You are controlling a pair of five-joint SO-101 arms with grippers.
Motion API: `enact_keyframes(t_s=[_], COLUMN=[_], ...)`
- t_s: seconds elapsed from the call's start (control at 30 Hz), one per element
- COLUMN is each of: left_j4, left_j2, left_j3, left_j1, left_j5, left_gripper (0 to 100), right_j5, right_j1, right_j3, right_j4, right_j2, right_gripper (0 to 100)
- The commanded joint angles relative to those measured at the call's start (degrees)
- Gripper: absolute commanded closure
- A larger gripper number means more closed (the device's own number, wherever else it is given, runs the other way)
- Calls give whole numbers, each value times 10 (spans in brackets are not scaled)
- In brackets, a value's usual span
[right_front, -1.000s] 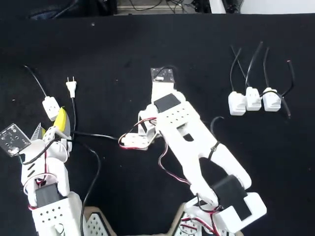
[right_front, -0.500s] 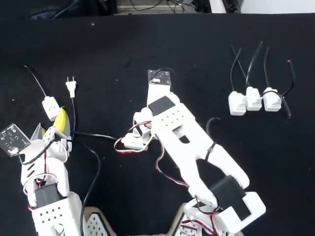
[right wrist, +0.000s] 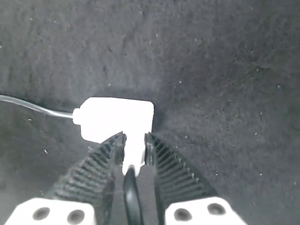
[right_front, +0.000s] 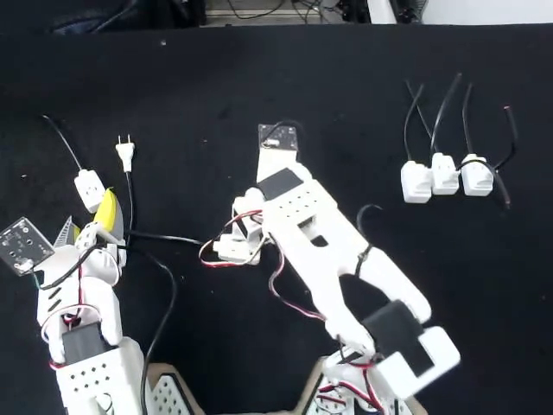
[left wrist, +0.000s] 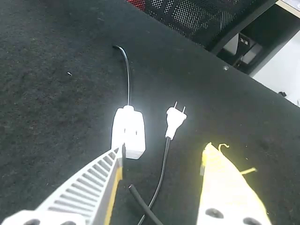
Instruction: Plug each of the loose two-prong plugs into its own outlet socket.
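A loose white two-prong plug [left wrist: 175, 121] on a black cord lies beside a white outlet socket [left wrist: 127, 135] at the table's left side. My left gripper [left wrist: 164, 150] stands open just short of both, one finger toward the socket and the yellow finger [left wrist: 225, 183] past the plug. In the high view the plug [right_front: 126, 154] and socket [right_front: 88, 188] lie side by side. My right gripper [right wrist: 134, 140] is shut on a white plug [right wrist: 133, 157] with a black cord, which sits against a second white socket [right wrist: 117, 119]. The right arm [right_front: 298, 212] stands over the table's middle.
Three white sockets [right_front: 444, 175] with black cords lie in a row at the back right. A black cord [right_front: 164, 238] runs across the mat between the two arms. The mat's far edge meets chair legs and clutter.
The right arm has shifted a little to the left, carrying its gripper and the plug with it. The left arm, loose plug and left socket have not moved.
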Motion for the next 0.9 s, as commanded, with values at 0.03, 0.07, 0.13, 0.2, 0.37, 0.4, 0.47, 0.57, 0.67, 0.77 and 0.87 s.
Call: enact_keyframes(t_s=[0.03, 0.07, 0.13, 0.2, 0.37, 0.4, 0.47, 0.57, 0.67, 0.77, 0.87], left_j4=[-15, -15, -15, -15, -15, -15, -15, -15, -15, -15, -15], left_j2=[-3, -3, -3, -3, -3, -3, -3, -3, -3, -3, -3], left_j3=[-4, -4, -5, -5, -6, -6, -6, -6, -6, -6, -6], left_j1=[-8, -9, -9, -7, -9, -9, -9, -9, -10, -10, -9], left_j5=[4, 4, 4, 4, 4, 4, 4, 4, 4, 4, 4], left_gripper=[734, 734, 734, 734, 734, 734, 734, 734, 734, 734, 734], right_j5=[-5, -5, -5, -5, -5, -5, -5, -5, -5, -5, -1], right_j1=[-8, -9, -10, -9, -7, -6, -6, -6, -6, -6, -6], right_j3=[-58, -69, -87, -96, -97, -97, -97, -95, -76, -51, -36], right_j4=[12, 23, 42, 55, 71, 73, 72, 56, 19, -14, -28], right_j2=[44, 51, 60, 65, 66, 64, 64, 68, 64, 64, 64], right_gripper=[988, 988, 988, 988, 988, 988, 988, 988, 988, 988, 988])
